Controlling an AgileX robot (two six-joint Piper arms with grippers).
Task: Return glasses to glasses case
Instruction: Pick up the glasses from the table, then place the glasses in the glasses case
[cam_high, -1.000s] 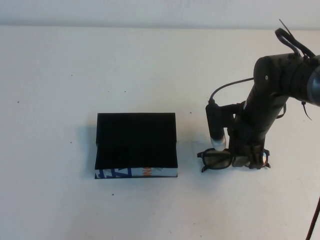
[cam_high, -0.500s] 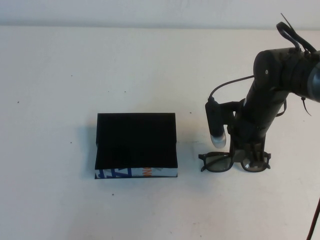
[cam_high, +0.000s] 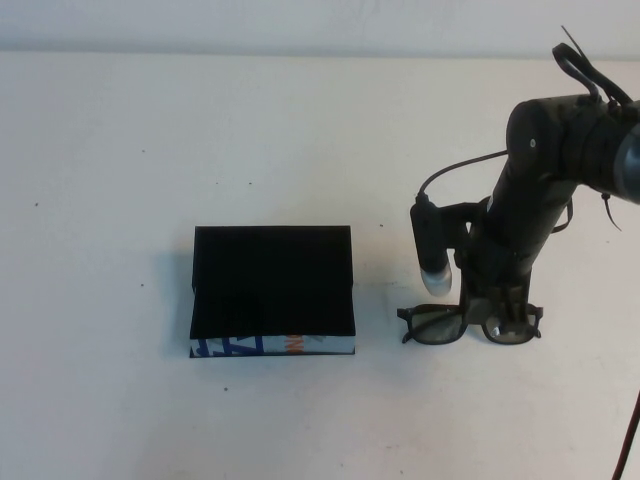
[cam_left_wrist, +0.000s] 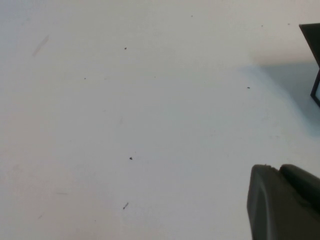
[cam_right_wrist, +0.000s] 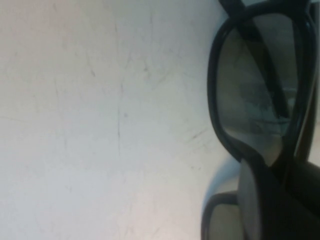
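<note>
The glasses (cam_high: 470, 325) are black-framed with dark lenses and sit right of the glasses case (cam_high: 272, 285). The case lies open, black inside, its blue, white and orange printed edge facing the front. My right gripper (cam_high: 492, 312) comes down from above and is shut on the glasses near the bridge. In the right wrist view one lens (cam_right_wrist: 255, 75) fills the upper part, and my right gripper (cam_right_wrist: 280, 175) has a dark finger (cam_right_wrist: 252, 200) across the frame. My left gripper (cam_left_wrist: 277, 169) is shut and empty over bare table, and a corner of the case (cam_left_wrist: 314, 47) shows at the edge.
The white table (cam_high: 150, 150) stretches wide around the case. A black cable (cam_high: 455, 170) loops from the right arm, and a silvery-tipped black cylinder (cam_high: 430, 255) hangs beside it just above the glasses.
From one second ago the right arm has lifted slightly, and both lenses now show below it, shifted a little toward the front. In the last half second almost nothing has moved.
</note>
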